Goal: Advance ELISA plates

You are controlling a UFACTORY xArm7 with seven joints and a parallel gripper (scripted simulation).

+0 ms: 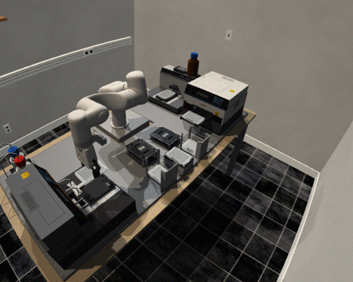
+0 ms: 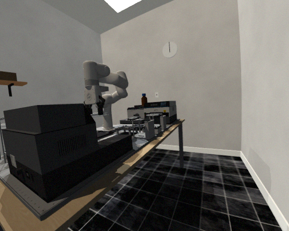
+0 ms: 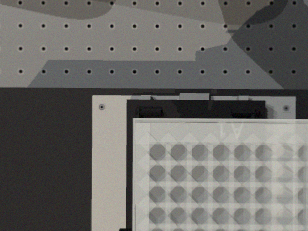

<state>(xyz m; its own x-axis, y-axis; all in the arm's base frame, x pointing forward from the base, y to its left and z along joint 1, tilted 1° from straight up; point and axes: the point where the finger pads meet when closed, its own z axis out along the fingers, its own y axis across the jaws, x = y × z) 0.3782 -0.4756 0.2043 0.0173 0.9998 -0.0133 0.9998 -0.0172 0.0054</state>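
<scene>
My gripper [image 1: 91,170] is shut on a clear well plate [image 1: 86,174] and holds it a little above the black empty nest [image 1: 95,188] of the large grey instrument [image 1: 40,206] at the front left of the deck. In the wrist view the plate [image 3: 220,174] covers the lower right, with the black nest and its pale base [image 3: 111,149] below it, showing along the plate's top and left edges. From the side the gripper [image 2: 96,111] holds the plate level, beside the dark housing [image 2: 48,139]. I cannot read the plate's label.
Two black nests [image 1: 142,149] [image 1: 165,135] stand mid-deck. A plate sits on a low block [image 1: 179,156] between two open racks [image 1: 159,174] [image 1: 196,145]. The white instrument [image 1: 216,94] has a plate on its tray [image 1: 193,117]. Another plate lies on the back unit [image 1: 166,95].
</scene>
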